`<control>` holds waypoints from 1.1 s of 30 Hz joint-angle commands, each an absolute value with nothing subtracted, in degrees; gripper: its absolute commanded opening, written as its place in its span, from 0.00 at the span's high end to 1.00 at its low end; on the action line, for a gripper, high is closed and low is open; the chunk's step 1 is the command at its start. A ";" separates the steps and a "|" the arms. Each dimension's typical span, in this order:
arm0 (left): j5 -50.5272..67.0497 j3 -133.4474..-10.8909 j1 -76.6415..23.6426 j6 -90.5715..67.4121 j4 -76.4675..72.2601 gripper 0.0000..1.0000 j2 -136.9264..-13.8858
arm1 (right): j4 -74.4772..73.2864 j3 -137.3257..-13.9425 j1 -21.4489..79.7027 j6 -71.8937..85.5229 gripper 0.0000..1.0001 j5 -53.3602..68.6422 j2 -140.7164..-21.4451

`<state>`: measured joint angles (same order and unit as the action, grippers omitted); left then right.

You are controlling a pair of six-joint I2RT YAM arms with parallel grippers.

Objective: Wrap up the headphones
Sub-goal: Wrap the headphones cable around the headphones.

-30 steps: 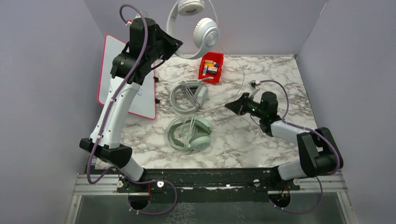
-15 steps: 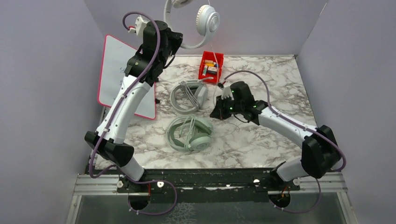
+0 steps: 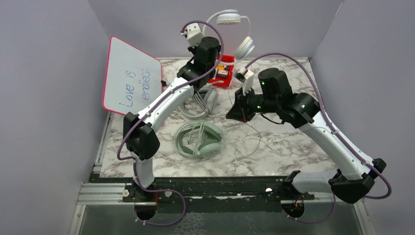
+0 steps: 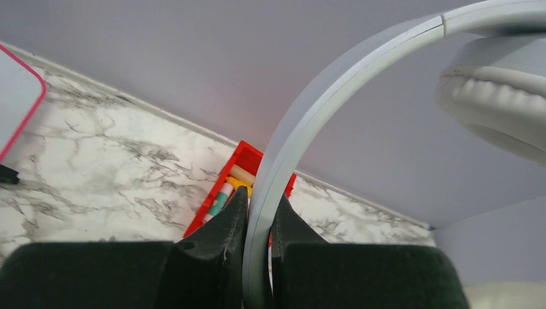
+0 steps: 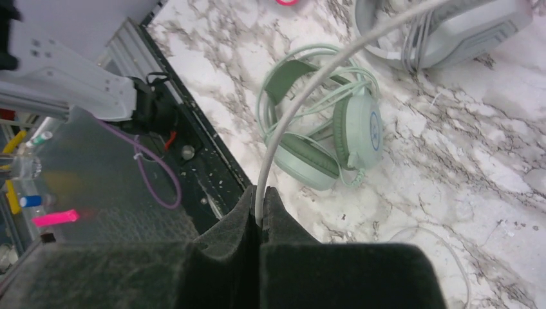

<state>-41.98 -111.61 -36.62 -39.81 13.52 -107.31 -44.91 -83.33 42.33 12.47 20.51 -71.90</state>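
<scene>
My left gripper [image 3: 214,36] is shut on the headband [image 4: 335,96] of the plain white headphones [image 3: 230,17] and holds them in the air near the back wall; one ear pad [image 4: 496,96] shows at the right. My right gripper [image 3: 234,113] is shut on a thin white cable [image 5: 302,96], lifted above the table's middle. The cable's slack lies looped on the marble [image 3: 254,142]. The mint-green headset [image 3: 198,139] lies flat below the right gripper and also shows in the right wrist view [image 5: 322,129]. The grey-white headset [image 3: 195,100] lies behind it.
A red bin [image 3: 222,71] of small items stands at the back, right under the held headphones. A pink-rimmed whiteboard [image 3: 132,81] leans at the left wall. Grey walls close three sides. The metal rail [image 5: 193,161] runs along the near edge.
My left arm has swung right and lowered the white headphones towards the red bin. My right arm has risen and moved slightly left and towards the near edge with the cable.
</scene>
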 commanded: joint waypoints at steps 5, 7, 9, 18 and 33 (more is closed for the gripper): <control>-48.12 -97.97 -40.46 -11.97 -17.44 1.00 -103.07 | -71.94 -103.86 42.72 5.62 0.99 22.32 -76.99; -45.62 -96.21 -40.60 -8.99 -17.90 1.00 -102.70 | -75.13 -108.54 42.71 5.08 0.99 19.47 -77.53; -42.01 -93.16 -40.96 -5.15 -19.18 1.00 -101.71 | -77.65 -113.40 42.72 4.50 0.99 16.50 -78.72; -32.37 -75.21 -42.02 -1.99 -24.83 1.00 -92.08 | -75.10 -122.21 42.72 4.72 0.99 11.77 -81.57; -18.06 -74.81 -42.01 -1.51 1.55 1.00 -82.55 | -65.48 -123.99 42.19 -5.80 0.99 -1.25 -80.56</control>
